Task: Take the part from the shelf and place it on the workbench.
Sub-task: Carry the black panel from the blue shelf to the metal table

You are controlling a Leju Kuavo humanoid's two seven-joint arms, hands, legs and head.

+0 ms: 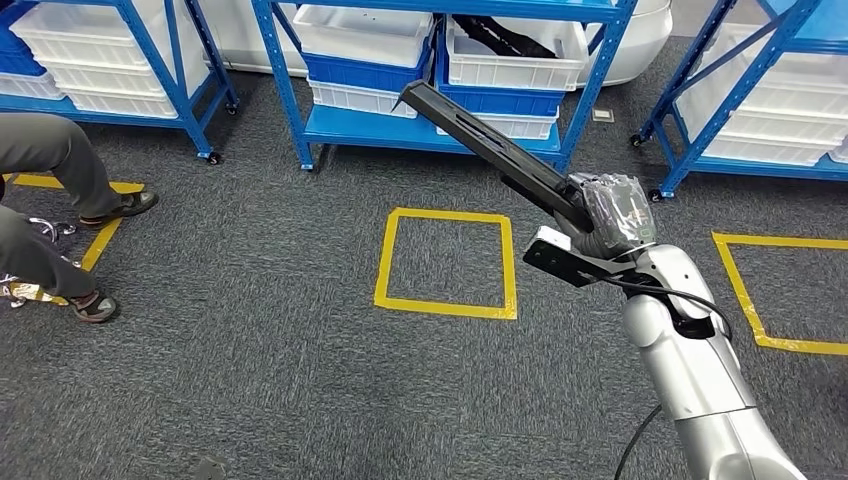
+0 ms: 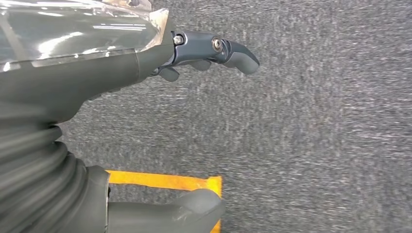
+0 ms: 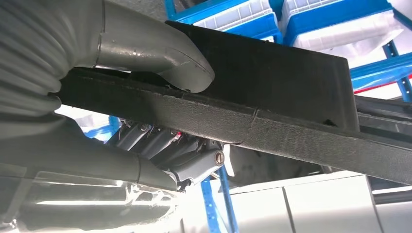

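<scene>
The right hand [image 1: 610, 215] grips one end of the long black part [image 1: 490, 145], thumb [image 3: 165, 53] pressed on top, fingers [image 3: 189, 162] curled beneath. The part juts away from the hand toward the blue shelf [image 1: 430, 130]. The left hand [image 2: 145, 68] hangs over carpet, holding nothing, fingers loosely apart.

storeroom or warehouse floor: blue steel shelving [image 1: 290, 100], white and blue bins [image 1: 365, 35], yellow floor tape [image 1: 446, 263], grey carpet [image 1: 250, 350].
</scene>
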